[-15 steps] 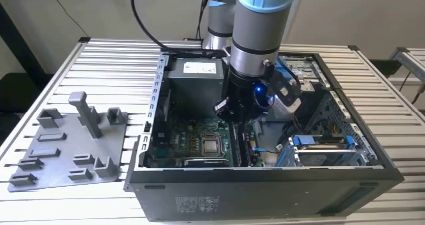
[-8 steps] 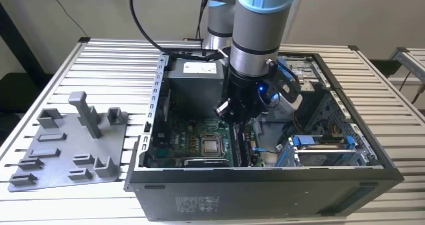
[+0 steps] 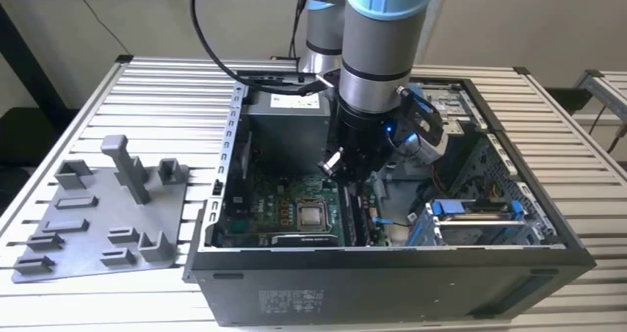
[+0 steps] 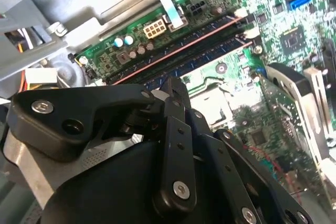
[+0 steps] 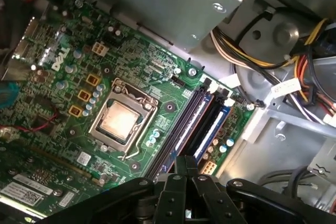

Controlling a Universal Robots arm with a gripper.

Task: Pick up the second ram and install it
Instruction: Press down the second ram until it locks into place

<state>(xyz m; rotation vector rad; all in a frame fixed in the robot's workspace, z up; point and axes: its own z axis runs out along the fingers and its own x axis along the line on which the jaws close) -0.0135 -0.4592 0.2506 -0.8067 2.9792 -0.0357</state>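
Note:
My gripper (image 3: 333, 172) hangs inside the open computer case (image 3: 392, 273), low over the motherboard (image 5: 63, 93). Its fingers are shut, and I see nothing between them. In both wrist views the gripper's tips (image 4: 173, 85) (image 5: 185, 161) sit just above one end of the memory slots (image 5: 202, 124) (image 4: 194, 51). Long dark sticks with pale labels stand on edge in those slots. I cannot tell which of them is the second ram. The slots lie at the exterior view's right of the processor (image 3: 359, 218).
The square silver processor chip (image 5: 118, 121) sits in its socket beside the slots. A grey fixture plate with upright posts (image 3: 98, 222) lies on the slatted table at the exterior view's left. The power supply (image 3: 284, 123), loose cables (image 5: 252, 51) and a drive cage (image 3: 480, 222) crowd the case.

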